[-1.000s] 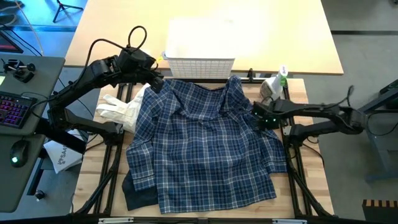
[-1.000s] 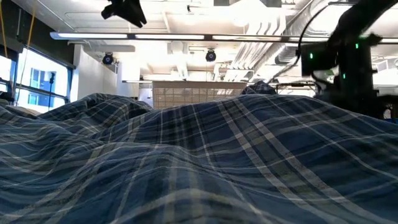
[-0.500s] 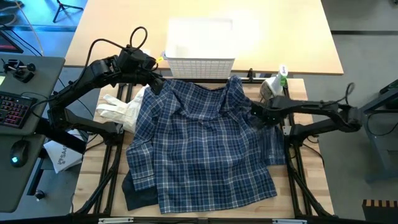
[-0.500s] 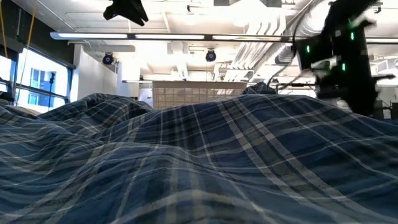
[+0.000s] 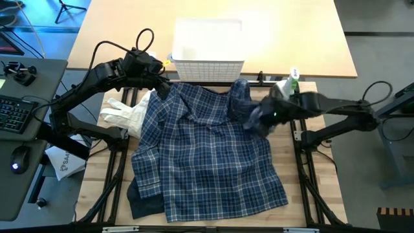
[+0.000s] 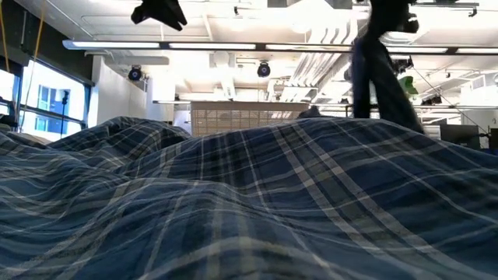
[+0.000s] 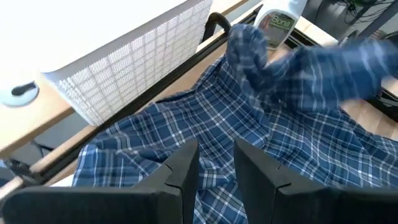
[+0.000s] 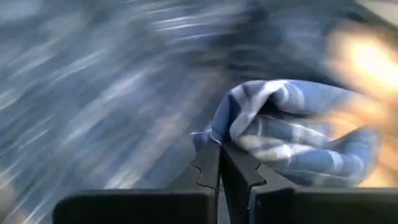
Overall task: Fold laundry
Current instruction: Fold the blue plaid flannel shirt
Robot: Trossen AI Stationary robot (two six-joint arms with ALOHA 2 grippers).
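The plaid shirt (image 5: pixel 207 152) lies spread out on the desk (image 5: pixel 330 188), in front of the white basket (image 5: pixel 208 68). It covers most of the middle of the desk, so there is room to fold it there.

The right tool (image 8: pixel 221 155) is closed on the shirt. Its two dark fingers are pressed together, and a bunch of blue and white cloth is pinched between them. In the high view this tool (image 5: pixel 272 113) is up off the desk at the right side of the shirt, with the cloth hanging from it. I think it holds that edge so it can bring it over the rest of the shirt and make a fold. The pinch looks small, so the cloth could slip out.

The left tool (image 5: pixel 162 87) is at the far left corner of the shirt, near the basket. In its own wrist view its fingers (image 7: pixel 186 168) stand a little apart, with plaid cloth under them. I cannot tell if they are holding the cloth or just sitting over it. It may be there to keep that corner from sliding while the other side is pulled.

A white cloth (image 5: pixel 126 113) lies beside the shirt on the left. A dark piece (image 5: pixel 143 206) peeks out from under the shirt's near left corner. A spray bottle (image 5: pixel 288 84) stands near the right arm, close to the lifted cloth, so it could get bumped.

The shirt is not folded yet. This looks like the first fold.
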